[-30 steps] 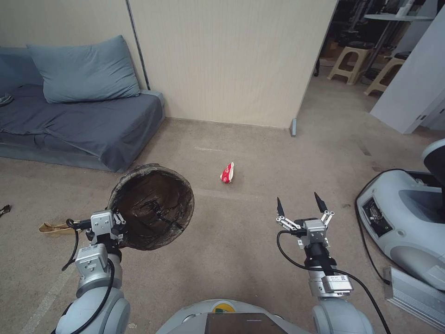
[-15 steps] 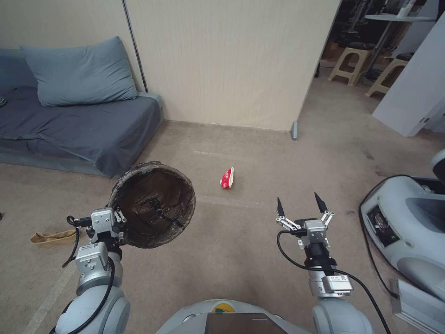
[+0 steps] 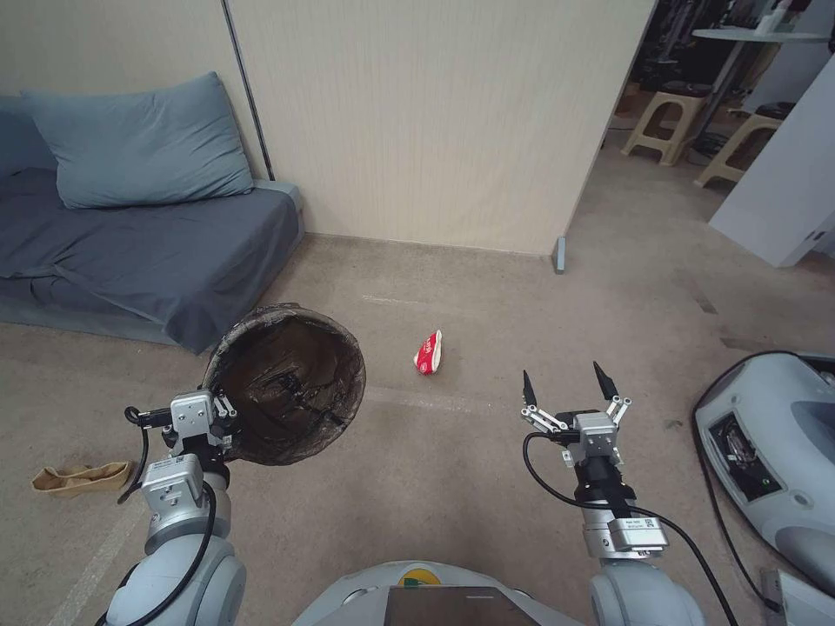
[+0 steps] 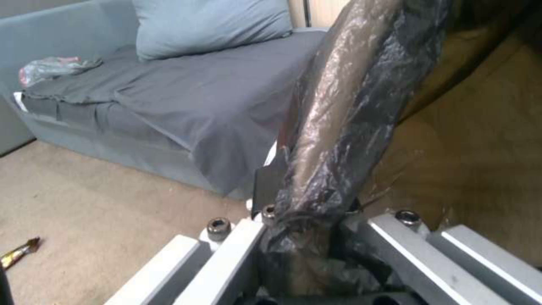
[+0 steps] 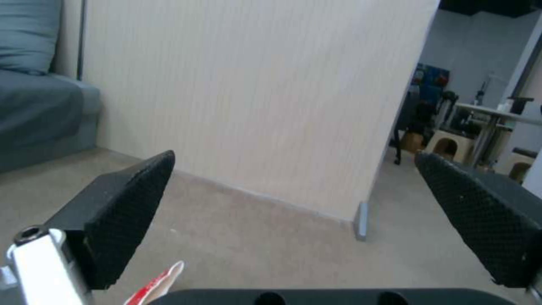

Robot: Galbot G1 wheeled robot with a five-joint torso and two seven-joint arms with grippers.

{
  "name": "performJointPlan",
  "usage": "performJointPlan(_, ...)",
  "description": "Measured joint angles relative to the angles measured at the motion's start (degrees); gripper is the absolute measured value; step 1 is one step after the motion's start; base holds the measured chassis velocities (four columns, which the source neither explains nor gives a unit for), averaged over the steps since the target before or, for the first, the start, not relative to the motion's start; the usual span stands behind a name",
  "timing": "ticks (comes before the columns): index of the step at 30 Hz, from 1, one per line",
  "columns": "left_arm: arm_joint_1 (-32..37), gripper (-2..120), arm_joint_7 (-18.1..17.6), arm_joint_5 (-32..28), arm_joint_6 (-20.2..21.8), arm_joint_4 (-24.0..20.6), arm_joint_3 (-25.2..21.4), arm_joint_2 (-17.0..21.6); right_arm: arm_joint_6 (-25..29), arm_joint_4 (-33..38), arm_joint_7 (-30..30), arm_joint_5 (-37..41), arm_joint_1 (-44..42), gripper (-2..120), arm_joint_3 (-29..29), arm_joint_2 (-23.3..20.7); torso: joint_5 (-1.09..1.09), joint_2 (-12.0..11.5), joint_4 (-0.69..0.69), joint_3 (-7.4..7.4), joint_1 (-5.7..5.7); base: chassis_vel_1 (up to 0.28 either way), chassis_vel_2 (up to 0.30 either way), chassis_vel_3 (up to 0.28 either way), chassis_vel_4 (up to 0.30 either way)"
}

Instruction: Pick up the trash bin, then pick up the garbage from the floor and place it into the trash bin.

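You've got the L gripper (image 3: 224,409) clamped on the bin (image 3: 287,382) rim, bin tipped and off the floor, R gripper (image 3: 565,388) wide open w/ red wrapper (image 3: 427,352) ahead-left on carpet; risk: thin liner slips, bin drops.

The head camera looks down at the carpet (image 3: 452,452) from above; both wrist cameras sit low, the left facing the sofa (image 4: 186,97) at ten o'clock, the right facing the partition wall.

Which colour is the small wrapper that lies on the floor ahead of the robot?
The wrapper is red with white, seen best in the head view.
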Motion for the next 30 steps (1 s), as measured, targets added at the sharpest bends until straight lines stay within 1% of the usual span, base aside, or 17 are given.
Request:
performJointPlan(4,-0.2,0,0.0,0.1,0.0,0.0,0.0,-0.3,1.5,0.0,-0.9,0.0,0.2,100,0.0,0.0,0.00,0.0,0.00,0.00,0.00,-0.056,0.059,0.062,-0.058)
performJointPlan(11,-0.3,0,0.0,0.5,-0.2,0.3,0.1,-0.9,2.0,-0.1,-1.2,-0.1,0.2,100,-0.1,0.0,0.00,0.0,0.00,-0.01,0.00,0.000,0.000,0.000,0.000)
performJointPlan(16,-0.5,0,0.1,0.6,-0.3,0.3,0.0,-1.2,3.5,-0.6,-2.6,-1.0,0.5,100,-0.1,0.0,0.00,0.0,0.00,-0.01,0.00,0.000,0.000,0.000,0.000)
performJointPlan(23,-0.3,0,0.1,0.4,-0.7,0.4,-0.2,-0.9,3.3,-1.0,-3.3,-0.7,1.8,100,-0.1,0.0,0.00,0.0,-0.01,-0.01,0.00,0.000,0.000,0.000,0.000)
performJointPlan(25,-0.3,0,0.1,0.3,-0.8,0.5,-0.4,-0.7,2.8,-1.3,-3.8,-0.1,3.0,100,-0.1,0.0,0.01,0.0,0.03,-0.01,0.00,0.000,0.000,0.000,0.000)
performJointPlan(27,-0.4,0,0.1,0.1,-0.9,0.6,-0.4,-0.5,2.6,-1.4,-3.9,0.0,3.2,100,-0.1,0.0,0.01,0.0,0.02,-0.01,0.00,0.000,0.000,0.000,0.000)
performJointPlan(30,-1.1,0,0.4,-1.2,-2.3,1.2,-0.4,-0.1,2.4,-1.4,-4.0,0.2,3.6,100,-0.1,0.0,0.00,0.0,0.00,-0.01,0.00,0.000,0.000,0.000,0.000)
